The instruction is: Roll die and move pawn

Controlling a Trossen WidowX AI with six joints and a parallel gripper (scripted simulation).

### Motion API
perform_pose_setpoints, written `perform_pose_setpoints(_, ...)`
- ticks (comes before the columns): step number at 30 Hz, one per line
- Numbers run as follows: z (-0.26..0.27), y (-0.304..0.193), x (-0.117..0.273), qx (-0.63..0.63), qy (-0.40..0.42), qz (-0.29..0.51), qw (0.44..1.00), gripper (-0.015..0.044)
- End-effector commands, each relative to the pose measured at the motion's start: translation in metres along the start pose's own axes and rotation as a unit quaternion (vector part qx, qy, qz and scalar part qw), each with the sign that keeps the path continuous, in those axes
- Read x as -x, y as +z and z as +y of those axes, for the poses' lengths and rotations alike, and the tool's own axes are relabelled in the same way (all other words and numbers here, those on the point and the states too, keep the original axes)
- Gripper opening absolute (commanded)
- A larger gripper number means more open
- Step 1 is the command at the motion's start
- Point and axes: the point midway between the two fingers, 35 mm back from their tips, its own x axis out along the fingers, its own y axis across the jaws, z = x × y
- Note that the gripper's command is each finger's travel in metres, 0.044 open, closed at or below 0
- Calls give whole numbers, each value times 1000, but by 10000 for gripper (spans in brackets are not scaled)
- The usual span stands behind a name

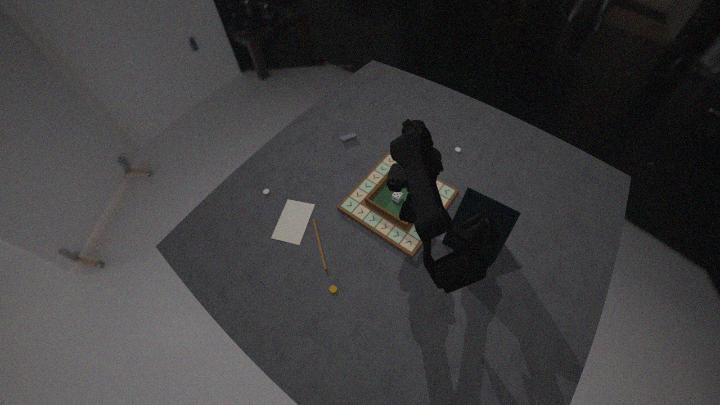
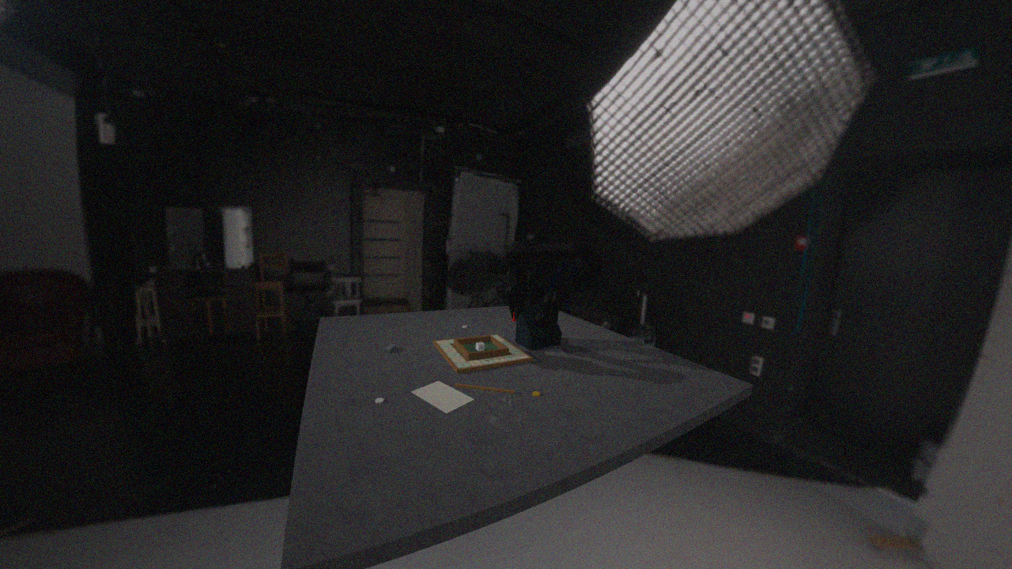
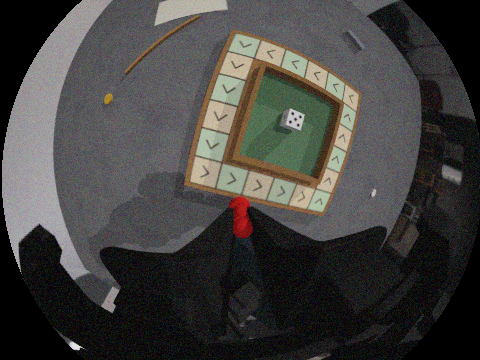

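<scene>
The white die [image 1: 397, 196] [image 2: 479, 345] [image 3: 295, 119] lies inside the green-floored dice tray [image 1: 387, 216] [image 3: 285, 171], with five pips on its upper face in the wrist view. The board [image 1: 347, 204] [image 2: 495, 365] [image 3: 212, 144] has a ring of arrowed squares around the tray. My gripper [image 3: 240, 213] is shut on the red pawn [image 2: 512, 318] [image 3: 242, 226]. The pawn is held up off the board, near its lower edge in the wrist view. In the top view, the arm covers the pawn, the fingertips and part of the board.
A cream card [image 1: 292, 221] [image 2: 442, 397], a pencil [image 1: 319, 245] [image 3: 160, 44] and a yellow disc [image 1: 333, 288] [image 3: 108, 98] lie off to one side of the board. A small grey block [image 1: 348, 136] [image 3: 354, 41] and white discs [image 1: 265, 191] [image 1: 457, 149] lie farther out.
</scene>
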Motion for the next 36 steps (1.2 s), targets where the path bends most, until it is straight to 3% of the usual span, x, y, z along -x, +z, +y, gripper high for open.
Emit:
perform_pose_setpoints(1,-20,-2,-3,-63,-2,1,998,0)
perform_pose_setpoints(17,-94,-20,-25,-309,-6,0,951,0)
perform_pose_setpoints(36,-162,-61,-66,-564,-1,0,826,0)
